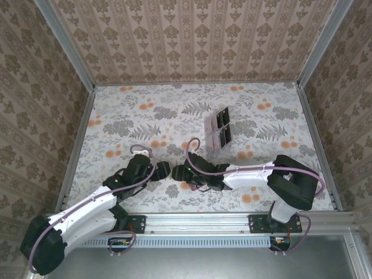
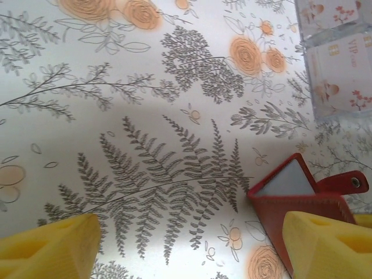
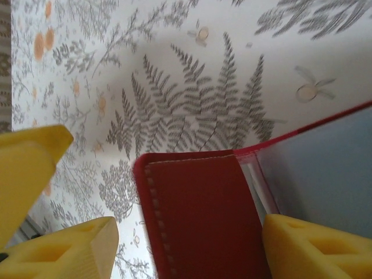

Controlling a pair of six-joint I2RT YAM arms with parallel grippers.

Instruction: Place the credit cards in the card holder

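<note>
Holder: small red stitched folding wallet (image 3: 197,221), pale lining shown, laid on the floral tabletop (image 3: 192,70), lower centre of frame.
Right claw (image 3: 189,238): released, held low, fingers (image 3: 314,250) spread astride the wallet.
Left claw (image 2: 192,244): released, fingers spread, wallet beside the lower-right one.

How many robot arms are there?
2. The left arm comes from the near left corner; the right arm comes from the near right. None look hidden.

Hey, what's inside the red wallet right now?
A pale grey flat panel shows inside the red wallet. Anything tucked under the red leather is covered.
</note>
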